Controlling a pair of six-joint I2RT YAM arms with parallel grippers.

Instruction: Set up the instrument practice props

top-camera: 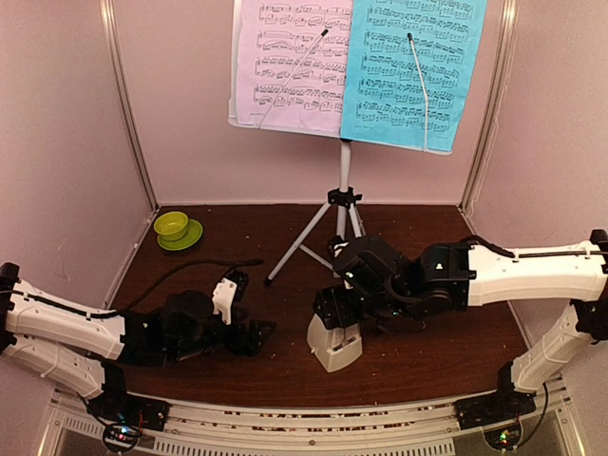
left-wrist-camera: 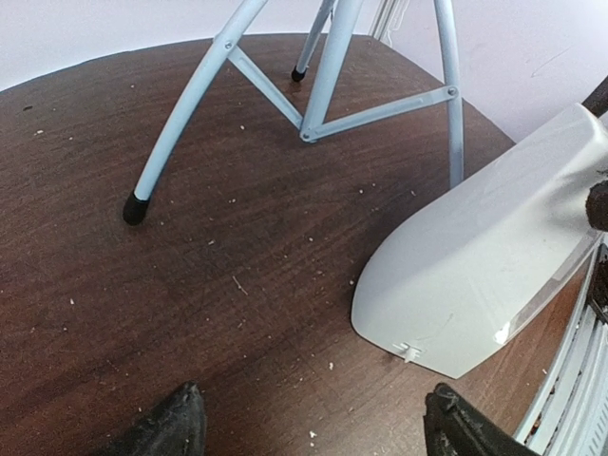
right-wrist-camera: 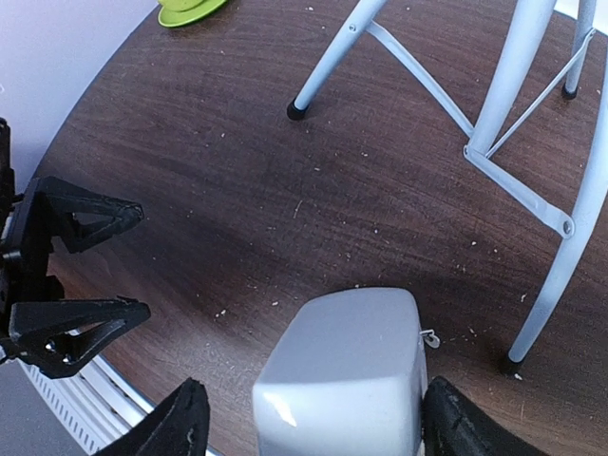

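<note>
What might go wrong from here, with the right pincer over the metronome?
1. The right pincer straddles the metronome without gripping it; its smooth, tapered sides may slip or tip as the jaws close.
2. A leg of the music stand stands near the metronome; a sideways lift might knock it and shake off the sheet music.
3. The open left pincer sits close by, so the arms might collide.

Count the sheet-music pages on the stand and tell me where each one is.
2. The lilac page is on the left half of the music stand, the cyan page on the right half, side by side. Others could be hidden behind them.
</note>
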